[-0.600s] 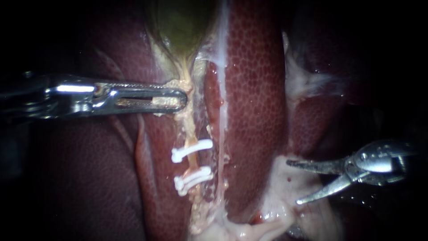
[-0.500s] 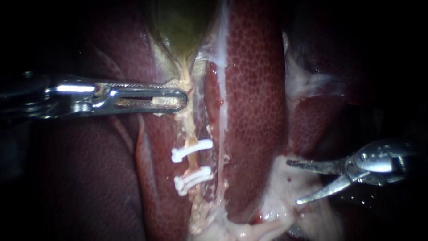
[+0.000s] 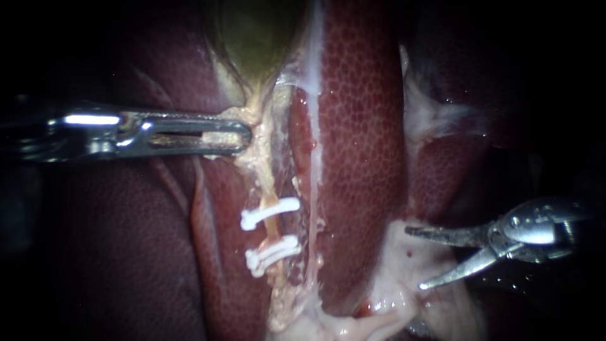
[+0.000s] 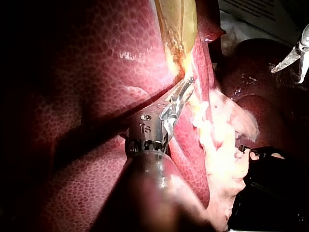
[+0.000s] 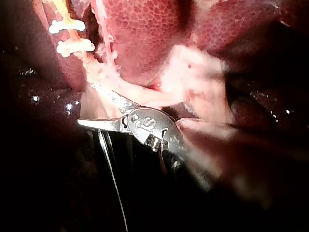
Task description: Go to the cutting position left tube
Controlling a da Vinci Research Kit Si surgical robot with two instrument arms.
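Bright light falls on the middle, the surroundings lie dark, and a pale surface (image 4: 253,17) shows far behind.

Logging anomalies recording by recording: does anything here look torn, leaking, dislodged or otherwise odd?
Nothing stands out. The white clips sit across the tube, the left instrument is shut on pale tissue below the gallbladder, and the right instrument is open, well clear of the clips.
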